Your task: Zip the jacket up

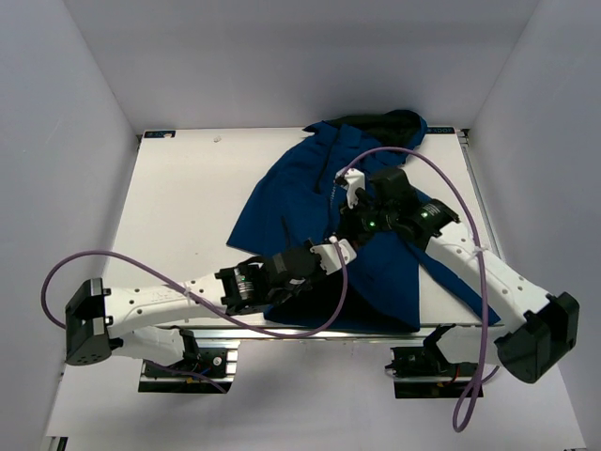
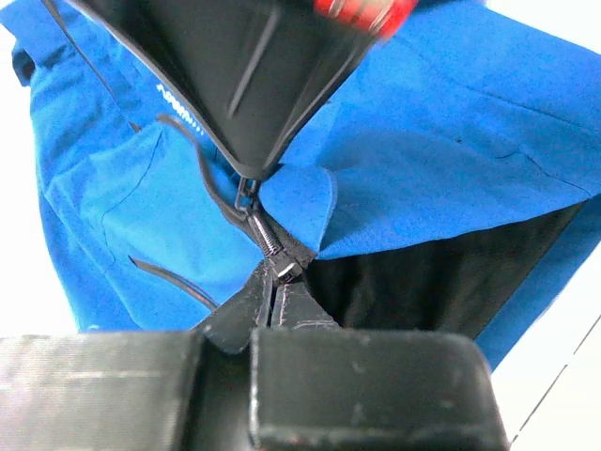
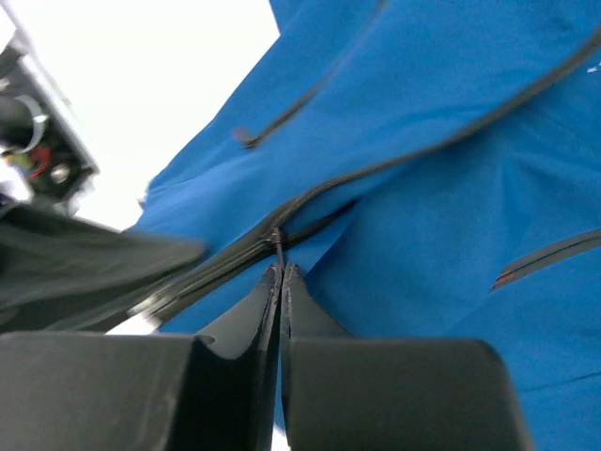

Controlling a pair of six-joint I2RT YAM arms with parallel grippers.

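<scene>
The royal-blue jacket point(image 1: 291, 202) lies spread on the white table, its hood at the far edge and black lining showing near the front. My left gripper point(image 1: 336, 250) is shut on the bottom end of the dark zipper point(image 2: 282, 268), fingertips pressed together in the left wrist view point(image 2: 274, 282). Just above it, the right gripper point(image 1: 349, 235) is shut on the zipper pull point(image 3: 278, 242); its fingertips meet with no gap point(image 3: 281, 271). The two grippers sit very close along the zipper line near the jacket's lower front.
The white table point(image 1: 188, 207) stretches bare to the left of the jacket. Purple cables point(image 1: 441, 178) loop over both arms and above the jacket. White enclosure walls stand on the left, right and far sides.
</scene>
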